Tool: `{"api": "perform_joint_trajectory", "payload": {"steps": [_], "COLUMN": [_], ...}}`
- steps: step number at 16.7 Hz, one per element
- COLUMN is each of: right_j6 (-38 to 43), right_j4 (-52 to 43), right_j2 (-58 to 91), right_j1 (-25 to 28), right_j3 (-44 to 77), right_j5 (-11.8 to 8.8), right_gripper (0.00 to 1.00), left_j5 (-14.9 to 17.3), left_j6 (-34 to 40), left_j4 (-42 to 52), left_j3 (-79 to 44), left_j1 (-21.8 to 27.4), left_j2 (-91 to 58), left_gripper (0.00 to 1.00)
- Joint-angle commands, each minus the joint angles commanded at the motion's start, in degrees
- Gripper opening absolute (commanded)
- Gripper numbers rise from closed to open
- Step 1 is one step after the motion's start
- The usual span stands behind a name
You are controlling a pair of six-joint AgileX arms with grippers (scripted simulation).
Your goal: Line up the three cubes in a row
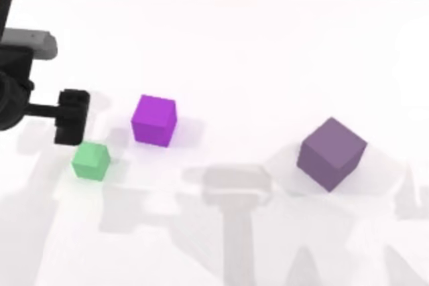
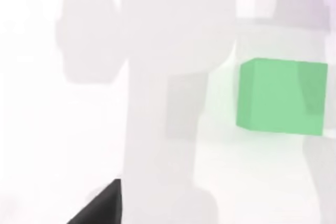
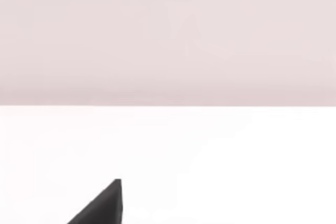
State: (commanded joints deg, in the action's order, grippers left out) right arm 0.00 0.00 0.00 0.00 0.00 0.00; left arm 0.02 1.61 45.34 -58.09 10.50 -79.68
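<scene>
The small green cube rests on the white table at the left, and it also shows in the left wrist view as the green cube. My left gripper hangs just behind the green cube and slightly to its left, holding nothing. The magenta-purple cube stands to the right of that gripper. The largest, dull greyish-purple cube sits far to the right, turned at an angle. My right arm is outside the top view. Its wrist view shows only bare table and the back wall.
The white table stretches between the cubes. A pale pinkish wall runs along the far edge. Grey arm shadows lie over the front middle of the table.
</scene>
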Motion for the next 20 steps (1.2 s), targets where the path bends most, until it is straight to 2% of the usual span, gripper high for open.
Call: {"api": "perform_joint_trajectory", "payload": {"steps": [5, 9, 16, 20], "right_j6": [0.00, 0.00, 0.00, 0.00], "right_j4": [0.00, 0.00, 0.00, 0.00], "right_j2": [0.00, 0.00, 0.00, 0.00], "right_j1": [0.00, 0.00, 0.00, 0.00], "right_j3": [0.00, 0.00, 0.00, 0.00], "right_j5": [0.00, 0.00, 0.00, 0.00], "right_gripper": [1.00, 1.00, 1.00, 1.00], "left_j5": [0.06, 0.04, 0.03, 0.05], "left_j6": [0.47, 0.67, 0.65, 0.49], "left_j4": [11.46, 16.04, 16.22, 9.70], "left_j3": [-15.56, -22.39, -22.82, -18.92], "left_j1": [2.74, 3.87, 3.71, 3.84], "left_j2": [-20.60, -28.75, -29.59, -32.28], "left_gripper": [1.00, 1.00, 1.00, 1.00]}}
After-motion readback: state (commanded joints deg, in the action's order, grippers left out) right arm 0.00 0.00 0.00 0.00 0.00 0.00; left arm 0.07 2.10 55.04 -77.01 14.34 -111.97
